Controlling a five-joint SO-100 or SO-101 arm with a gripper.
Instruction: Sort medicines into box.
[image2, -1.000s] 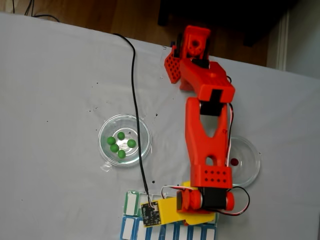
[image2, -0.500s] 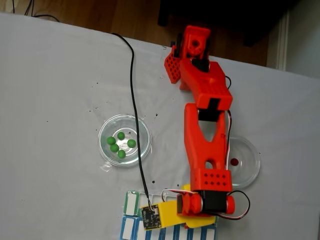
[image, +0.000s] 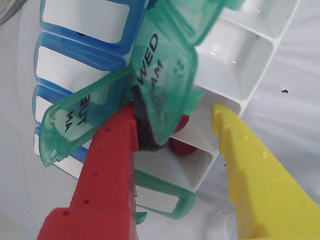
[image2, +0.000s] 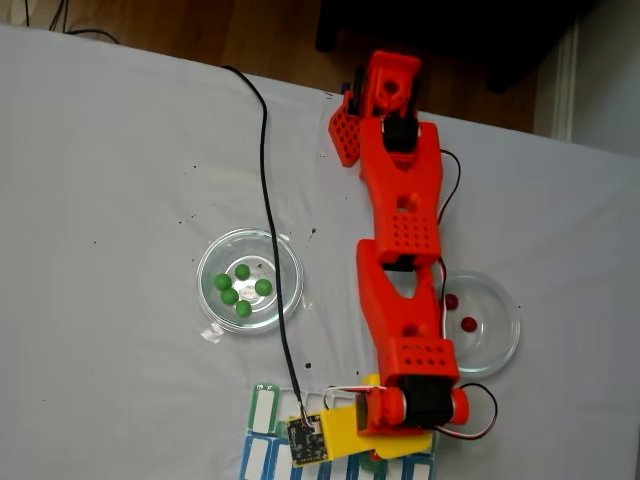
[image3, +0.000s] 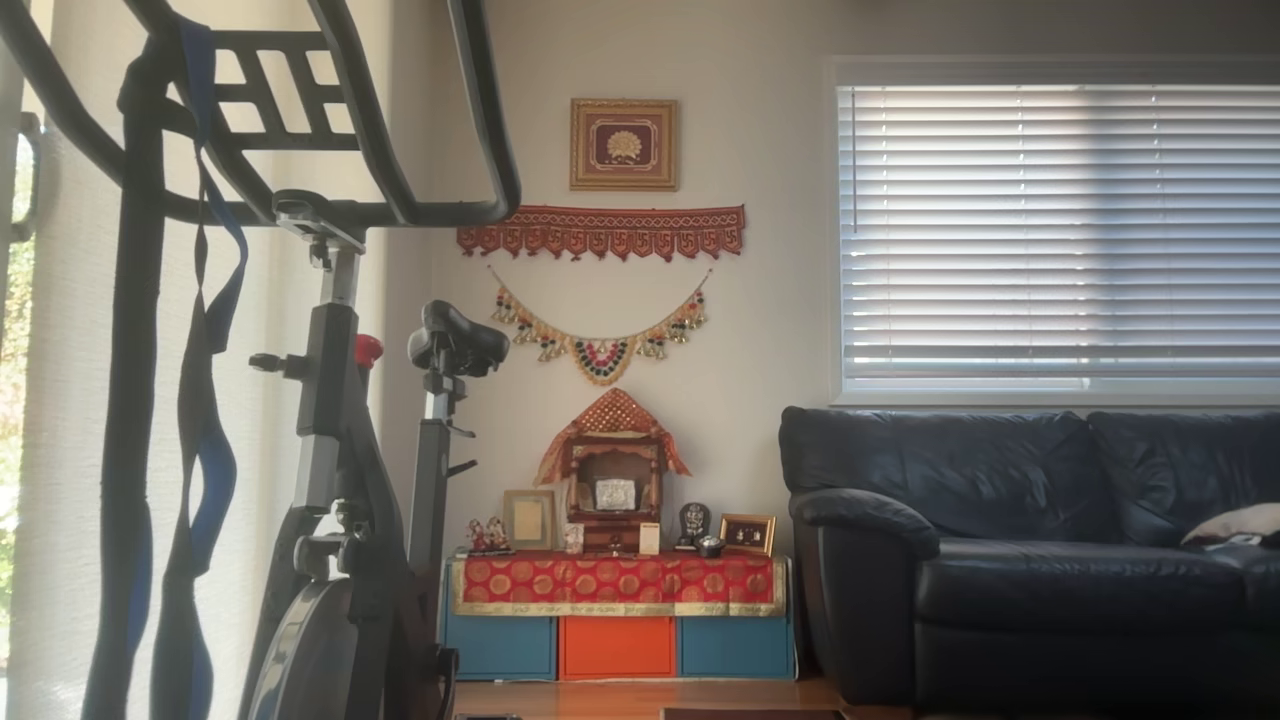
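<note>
hand spread open, released over box | red pill landed in WED cell | arm extended since 1s ago | greens untouched

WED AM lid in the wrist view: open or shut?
Open. The WED AM lid stands flipped up off the pill organizer, baring a white compartment with a dark red pill inside.
</note>
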